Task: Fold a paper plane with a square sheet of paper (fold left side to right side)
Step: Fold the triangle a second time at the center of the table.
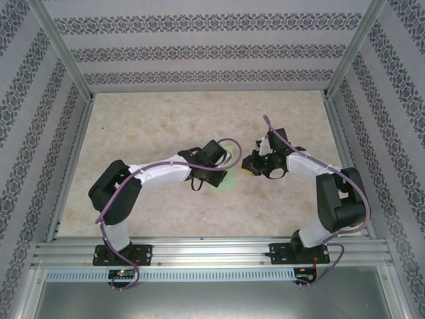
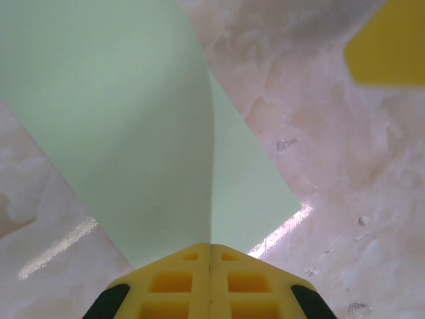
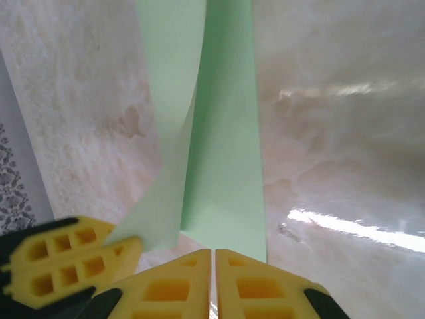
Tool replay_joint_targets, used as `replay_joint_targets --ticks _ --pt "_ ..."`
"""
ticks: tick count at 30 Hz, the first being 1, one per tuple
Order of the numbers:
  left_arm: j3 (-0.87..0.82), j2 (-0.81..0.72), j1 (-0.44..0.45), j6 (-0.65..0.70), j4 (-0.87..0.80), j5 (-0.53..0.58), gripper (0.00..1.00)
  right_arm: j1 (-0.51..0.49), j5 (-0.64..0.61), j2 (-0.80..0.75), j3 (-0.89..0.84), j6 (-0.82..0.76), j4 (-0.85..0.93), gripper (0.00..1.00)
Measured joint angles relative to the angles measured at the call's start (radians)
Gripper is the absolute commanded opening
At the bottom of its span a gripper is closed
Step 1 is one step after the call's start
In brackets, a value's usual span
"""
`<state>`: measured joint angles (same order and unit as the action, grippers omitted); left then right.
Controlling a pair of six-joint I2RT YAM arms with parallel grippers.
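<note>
Your table [image 1: 166, 119] is a beige marbled top. It is fenced by walls [image 1: 199, 50] papered in bands of a dark ornamental pattern. Your left arm [image 1: 159, 174] and right arm [image 1: 312, 169] both reach in toward its middle. The sheet of paper [image 2: 133, 119] sits right between their tools, and from above it lies mostly under the left one.

The sheet is thin, pale mint green and plain on every face you can see. It is in two layers: one lies flat on the table, and the other is a flap raised off it in a smooth bow.

From your right wrist camera it reads as a long narrow strip, with its long axis running straight away from the fingertips. The raised flap stands on the left of that strip and sweeps down to the left. From your left wrist camera the flat layer ends in a corner pointing out to the right of the tool.

Your left gripper [image 2: 210, 247] is clamped on the flap, its yellow fingers pressed together with the paper's edge pinched at the tips. Your right gripper [image 3: 214, 252] has its yellow fingers closed to a hairline seam, and the near end of the strip lies just ahead of the tips. Whether they touch or catch it, you cannot tell.
</note>
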<state>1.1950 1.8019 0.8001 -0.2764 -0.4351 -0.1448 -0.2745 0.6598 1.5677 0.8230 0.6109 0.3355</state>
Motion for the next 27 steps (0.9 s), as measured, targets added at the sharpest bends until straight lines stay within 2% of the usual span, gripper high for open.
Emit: replay_joint_targets --ticks 5,10,19,27 --pt "-0.027 -0.005 -0.047 -0.005 0.038 -0.092 0.03 -0.080 -0.003 0.033 -0.021 0.038 -0.070 0.08" --pt "-0.029 -0.005 -0.066 -0.005 0.049 -0.137 0.05 -0.117 -0.016 0.086 -0.030 0.054 -0.086 0.08" --pt "-0.022 0.011 -0.093 0.029 0.041 -0.162 0.08 -0.129 -0.039 0.164 -0.034 0.054 -0.082 0.08" --pt "-0.003 0.027 -0.119 0.078 -0.003 -0.163 0.08 -0.137 -0.058 0.166 -0.021 0.043 -0.060 0.09"
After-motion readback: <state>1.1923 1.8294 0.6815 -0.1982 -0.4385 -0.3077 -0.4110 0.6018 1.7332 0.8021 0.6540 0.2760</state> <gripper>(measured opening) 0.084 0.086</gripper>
